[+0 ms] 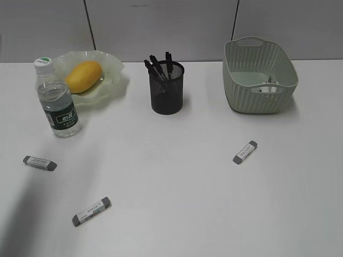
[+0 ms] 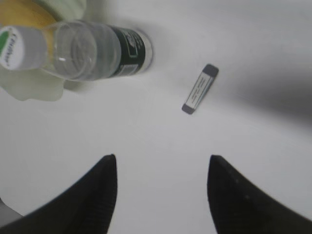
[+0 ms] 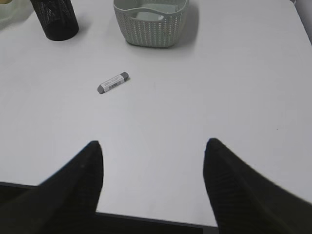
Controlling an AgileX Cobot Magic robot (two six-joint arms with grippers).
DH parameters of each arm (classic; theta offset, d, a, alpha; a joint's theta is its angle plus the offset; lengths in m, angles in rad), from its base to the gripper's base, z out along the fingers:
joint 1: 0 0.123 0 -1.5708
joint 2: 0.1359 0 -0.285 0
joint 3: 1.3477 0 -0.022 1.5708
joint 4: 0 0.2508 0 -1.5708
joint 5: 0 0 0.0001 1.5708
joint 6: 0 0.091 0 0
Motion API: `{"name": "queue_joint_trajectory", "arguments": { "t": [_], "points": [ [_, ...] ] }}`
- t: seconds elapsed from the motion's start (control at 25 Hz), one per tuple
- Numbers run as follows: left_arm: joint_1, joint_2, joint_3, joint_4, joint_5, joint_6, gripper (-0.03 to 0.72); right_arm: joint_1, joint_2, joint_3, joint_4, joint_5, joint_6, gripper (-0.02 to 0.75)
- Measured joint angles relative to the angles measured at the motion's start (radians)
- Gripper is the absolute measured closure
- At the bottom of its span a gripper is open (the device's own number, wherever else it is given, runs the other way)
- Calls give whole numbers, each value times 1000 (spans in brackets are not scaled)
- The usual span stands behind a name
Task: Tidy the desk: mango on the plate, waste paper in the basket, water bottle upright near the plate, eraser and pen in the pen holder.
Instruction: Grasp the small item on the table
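Exterior view: the plain white counter (image 1: pixel 177 182) is smooth and matte, and behind it stands a grey wall with dark vertical seams. At the back left, the smooth oblong yellow-orange mango (image 1: pixel 83 75) lies in the pale translucent green plate with a wavy rim (image 1: pixel 115 72). Just in front of it the small clear plastic water bottle with a dark green label and white cap (image 1: pixel 57 100) stands upright. In the middle is the black wire-mesh cylindrical pen holder (image 1: pixel 166 88) with dark pens (image 1: pixel 158 66) sticking out. At the back right, the pale sage-green woven-look plastic basket (image 1: pixel 259 93) holds crumpled white waste paper (image 1: pixel 266 87). Three white erasers with grey tips lie flat and well apart: one at the left (image 1: pixel 39 163), one at the front (image 1: pixel 91 211), one at the right (image 1: pixel 245 152).

Left wrist view: the left tool (image 2: pixel 162 168) has its two dark ribbed fingers wide apart and holds nothing. Beyond it are the bottle and one eraser (image 2: pixel 200 88).

Right wrist view: the right tool (image 3: pixel 153 153) is also wide and empty above bare counter. An eraser (image 3: pixel 113 82) lies ahead, the basket and holder further back.
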Motion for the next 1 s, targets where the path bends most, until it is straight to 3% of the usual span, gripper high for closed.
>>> {"name": "queue_joint_trajectory", "arguments": {
  "t": [0.2,0.36,0.6,0.76,1.0],
  "points": [
    [0,105,0,71,-18,37,257,0,0,0,0,0,0,227],
    [0,197,0,-35,-53,108,270,0,0,0,0,0,0,227],
    [19,317,-1,-235,-62,306,272,0,0,0,0,0,0,228],
    [34,394,-1,-271,-80,385,272,0,0,0,0,0,0,228],
    [48,466,-1,-271,-174,399,272,0,0,0,0,0,0,228]
  ]
}}
